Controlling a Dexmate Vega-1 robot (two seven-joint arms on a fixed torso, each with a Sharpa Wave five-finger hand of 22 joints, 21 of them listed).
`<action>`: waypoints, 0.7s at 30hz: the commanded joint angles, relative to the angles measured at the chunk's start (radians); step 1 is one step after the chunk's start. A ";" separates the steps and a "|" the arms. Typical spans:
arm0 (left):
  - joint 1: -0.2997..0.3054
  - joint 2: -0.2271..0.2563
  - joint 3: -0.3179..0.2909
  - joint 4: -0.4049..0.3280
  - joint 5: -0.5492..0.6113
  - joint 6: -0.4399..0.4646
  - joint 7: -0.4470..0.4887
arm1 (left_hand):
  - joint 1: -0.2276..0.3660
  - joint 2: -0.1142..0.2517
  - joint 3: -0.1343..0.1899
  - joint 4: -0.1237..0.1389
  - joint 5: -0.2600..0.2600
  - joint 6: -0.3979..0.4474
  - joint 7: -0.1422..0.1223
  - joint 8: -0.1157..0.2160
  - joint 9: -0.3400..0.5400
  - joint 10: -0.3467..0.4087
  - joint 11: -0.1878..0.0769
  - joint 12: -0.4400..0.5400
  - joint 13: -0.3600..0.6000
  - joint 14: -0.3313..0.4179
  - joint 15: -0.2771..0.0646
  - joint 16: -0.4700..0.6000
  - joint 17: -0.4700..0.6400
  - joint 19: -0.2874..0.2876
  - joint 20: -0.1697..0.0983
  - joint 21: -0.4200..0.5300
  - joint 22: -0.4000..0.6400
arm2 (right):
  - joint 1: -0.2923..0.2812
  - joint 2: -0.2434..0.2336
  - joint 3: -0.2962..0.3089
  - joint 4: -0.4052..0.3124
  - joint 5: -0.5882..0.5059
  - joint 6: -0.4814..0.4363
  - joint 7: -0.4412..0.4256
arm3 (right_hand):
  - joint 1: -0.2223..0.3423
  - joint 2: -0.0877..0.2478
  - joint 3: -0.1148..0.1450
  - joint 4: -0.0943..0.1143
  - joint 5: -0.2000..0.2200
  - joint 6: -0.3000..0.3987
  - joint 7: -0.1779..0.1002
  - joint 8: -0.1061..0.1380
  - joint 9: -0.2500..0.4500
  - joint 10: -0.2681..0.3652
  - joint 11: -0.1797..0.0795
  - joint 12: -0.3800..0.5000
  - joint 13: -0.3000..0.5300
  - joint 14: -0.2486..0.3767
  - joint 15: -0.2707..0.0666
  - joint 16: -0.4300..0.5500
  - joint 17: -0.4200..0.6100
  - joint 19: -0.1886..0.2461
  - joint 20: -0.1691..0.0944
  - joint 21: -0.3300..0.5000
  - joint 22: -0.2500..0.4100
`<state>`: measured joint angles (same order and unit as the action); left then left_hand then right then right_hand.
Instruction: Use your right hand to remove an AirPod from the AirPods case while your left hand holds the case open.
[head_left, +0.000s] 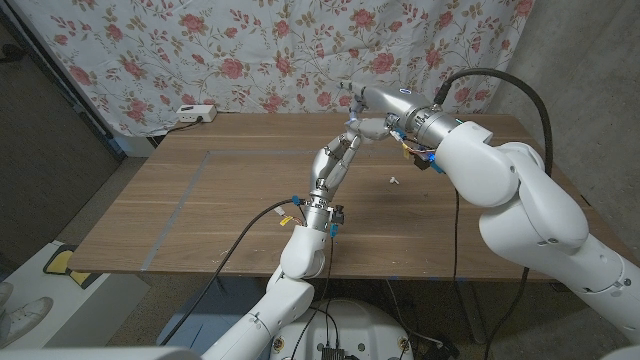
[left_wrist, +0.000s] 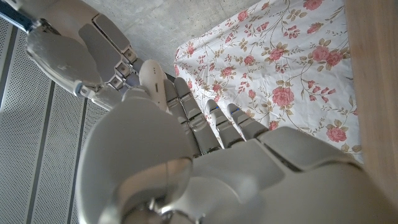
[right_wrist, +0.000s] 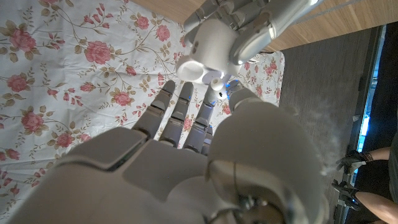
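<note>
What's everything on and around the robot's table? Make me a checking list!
Surface: wooden table with grey tape lines.
Job's things: white AirPods case, held up off the table; I cannot tell if its lid is open.
Clutter: small white thing lying on the table, too small to tell what it is; white box at the far edge.
Hands: left hand grips the case; right hand reaches in at the case, its grip unclear.
Cables: black cable at the left arm; a thick black cable arches over the right arm.
Surroundings: floral cloth behind the table; a person's hand off to the side.
</note>
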<state>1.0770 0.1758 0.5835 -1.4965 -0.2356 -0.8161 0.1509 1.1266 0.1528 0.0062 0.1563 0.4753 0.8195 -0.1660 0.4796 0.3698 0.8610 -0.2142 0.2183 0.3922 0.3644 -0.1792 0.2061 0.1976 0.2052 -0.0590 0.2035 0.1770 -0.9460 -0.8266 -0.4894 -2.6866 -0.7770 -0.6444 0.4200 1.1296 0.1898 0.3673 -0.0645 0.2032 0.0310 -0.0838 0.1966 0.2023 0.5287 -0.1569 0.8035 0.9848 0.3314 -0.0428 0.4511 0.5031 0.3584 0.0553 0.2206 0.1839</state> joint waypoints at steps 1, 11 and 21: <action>-0.007 -0.002 0.004 0.009 -0.011 0.001 -0.009 | 0.011 0.021 0.001 0.005 0.002 0.025 -0.017 0.023 0.069 0.011 -0.003 -0.001 0.004 0.001 -0.027 0.000 0.004 -0.002 0.000 -0.002 0.003 | -0.014 -0.009 0.023 0.005 0.044 0.009 -0.075 | -0.008 0.000 0.003 0.000 -0.002 0.010 -0.003 0.009 0.004 0.022 -0.014 0.004 -0.002 0.015 -0.129 -0.003 0.002 0.003 -0.003 0.007 0.002; -0.009 -0.003 0.004 0.014 -0.018 0.000 -0.012 | 0.011 0.021 0.002 0.004 0.002 0.024 -0.018 0.023 0.070 0.011 -0.003 -0.002 0.005 0.000 -0.026 0.000 0.004 -0.003 -0.001 -0.002 0.003 | -0.001 -0.012 0.020 0.015 0.067 -0.013 -0.104 | -0.010 -0.003 0.002 0.000 -0.006 0.016 -0.004 0.009 0.004 0.027 -0.014 0.005 -0.011 0.018 -0.131 -0.004 0.003 0.003 -0.005 0.007 0.002; -0.006 -0.003 0.000 0.016 -0.022 -0.007 -0.013 | 0.010 0.022 0.002 0.004 0.001 0.025 -0.016 0.023 0.068 0.012 -0.003 -0.003 0.006 0.000 -0.026 0.000 0.004 -0.004 0.002 -0.002 0.003 | 0.017 -0.019 0.021 0.039 0.091 -0.019 -0.146 | -0.013 -0.003 0.001 0.001 -0.009 0.020 -0.006 0.009 0.004 0.031 -0.019 0.005 -0.020 0.020 -0.134 -0.006 0.003 0.001 -0.005 0.006 0.002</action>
<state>1.0696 0.1738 0.5861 -1.4845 -0.2496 -0.8140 0.1415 1.1284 0.1531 0.0049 0.1574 0.4751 0.8195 -0.1660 0.4796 0.3698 0.8651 -0.2182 0.2184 0.3969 0.3644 -0.1792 0.2061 0.1975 0.2052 -0.0589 0.2035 0.1771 -0.9474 -0.8395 -0.4716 -2.6720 -0.7116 -0.6546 0.3172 1.1252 0.1855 0.3671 -0.0646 0.1958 0.0470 -0.0858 0.1965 0.2023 0.5341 -0.1546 0.8035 0.9638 0.3389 -0.0397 0.4474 0.5030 0.3583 0.0554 0.2206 0.1839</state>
